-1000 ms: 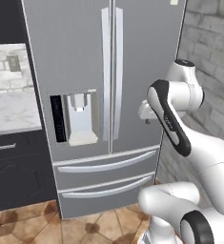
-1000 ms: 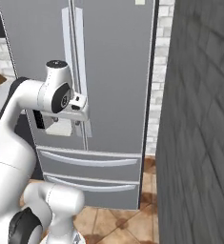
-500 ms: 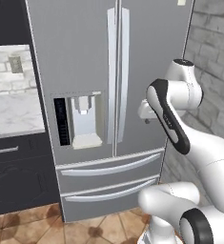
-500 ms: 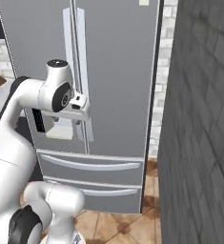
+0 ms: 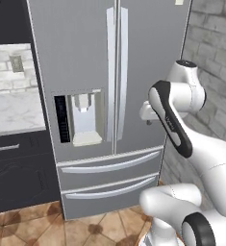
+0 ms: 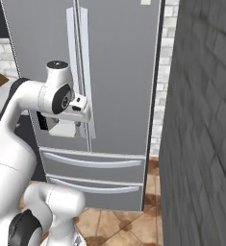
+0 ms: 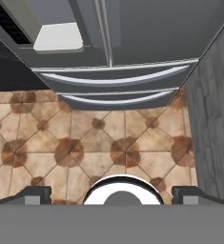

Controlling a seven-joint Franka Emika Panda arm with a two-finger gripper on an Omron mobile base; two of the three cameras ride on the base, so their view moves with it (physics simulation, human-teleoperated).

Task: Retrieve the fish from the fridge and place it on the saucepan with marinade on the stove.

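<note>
Fridge [image 5: 109,96] doors shut; my claw [image 7: 111,193] hangs wide open, empty, pointing at the floor. I'd tilt it up toward the right door's handle [image 5: 122,72] (squarely, before closing).

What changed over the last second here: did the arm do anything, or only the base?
The whole picture shifted in both base views, so the base drove, bringing the fridge more squarely ahead. That is camera motion, not the fridge moving. Nothing was taken hold of or let go. The arm keeps its folded pose, the claw stays open over the floor tiles, and the fridge doors stay shut.
</note>
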